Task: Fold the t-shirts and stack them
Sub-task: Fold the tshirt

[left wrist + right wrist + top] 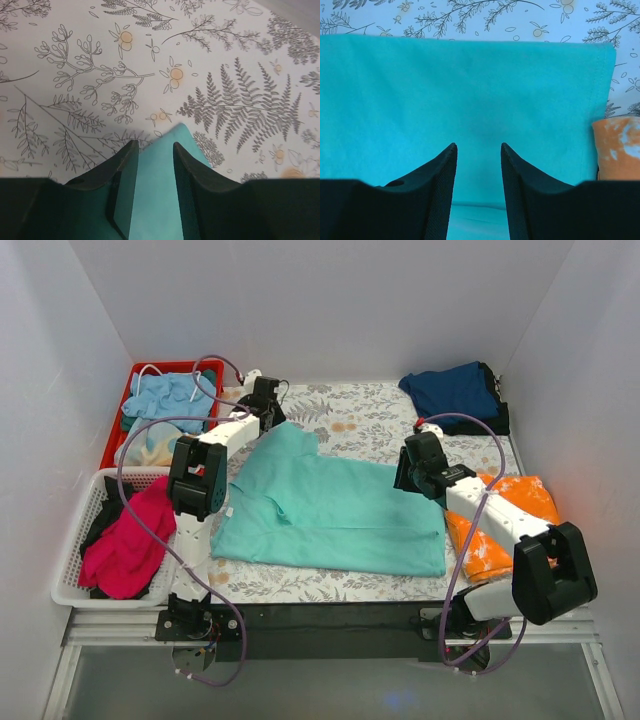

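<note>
Fingers of the left gripper (155,145) stand parted at the far-left corner of the teal-green t-shirt (330,515), about 11 o'clock of the garment. A pointed tip of its cloth shows in the gap and just past it, on the fern-printed table cover (75,75). The shirt lies spread flat mid-table. At its 3 o'clock edge the right gripper (479,146) hovers, jaws likewise spread, over flat teal cloth. An orange-and-white t-shirt (525,495) lies at 4 o'clock, a navy t-shirt (452,390) at 1 o'clock, a magenta t-shirt (125,540) in the white basket (66,580) at 8 o'clock.
</note>
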Controlling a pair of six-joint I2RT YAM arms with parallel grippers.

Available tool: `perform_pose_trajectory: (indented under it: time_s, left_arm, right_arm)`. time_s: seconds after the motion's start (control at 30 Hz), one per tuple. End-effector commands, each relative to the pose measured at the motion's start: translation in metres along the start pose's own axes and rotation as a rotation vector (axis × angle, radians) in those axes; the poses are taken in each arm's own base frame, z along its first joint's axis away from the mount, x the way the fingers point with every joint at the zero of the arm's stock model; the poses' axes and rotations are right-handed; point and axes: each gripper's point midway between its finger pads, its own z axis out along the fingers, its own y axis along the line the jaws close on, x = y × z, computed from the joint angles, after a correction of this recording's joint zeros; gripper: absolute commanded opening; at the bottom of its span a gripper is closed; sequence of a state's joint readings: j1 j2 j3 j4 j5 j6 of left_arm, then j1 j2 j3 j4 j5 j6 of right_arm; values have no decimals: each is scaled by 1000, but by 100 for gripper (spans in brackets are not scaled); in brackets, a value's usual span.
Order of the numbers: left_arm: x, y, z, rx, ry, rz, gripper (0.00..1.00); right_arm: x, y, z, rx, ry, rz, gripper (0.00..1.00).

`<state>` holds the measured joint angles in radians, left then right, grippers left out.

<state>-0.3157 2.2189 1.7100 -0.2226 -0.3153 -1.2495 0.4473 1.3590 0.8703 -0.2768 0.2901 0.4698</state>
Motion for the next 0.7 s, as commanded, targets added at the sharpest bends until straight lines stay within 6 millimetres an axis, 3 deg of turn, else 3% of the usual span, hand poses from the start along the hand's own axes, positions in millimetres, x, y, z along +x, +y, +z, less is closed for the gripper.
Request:
perform_pose_trajectory:
  time_s: [0.0,0.03,0.23,0.67]
  left_arm:
    - [-3,-2,7,14,55,65,33]
    - [6,-1,14,20,84,72,33]
    - [7,-9,27,67,107,126,33]
    - [24,-9,21,129,168,224,34]
  right_arm:
    - [-20,18,4,-76,-40,-3,47]
    - [-20,19,5,-80,-41,-1,47]
    - [-5,14,15,-72,-2,8,46]
    - [13,9,22,-65,44,12,46]
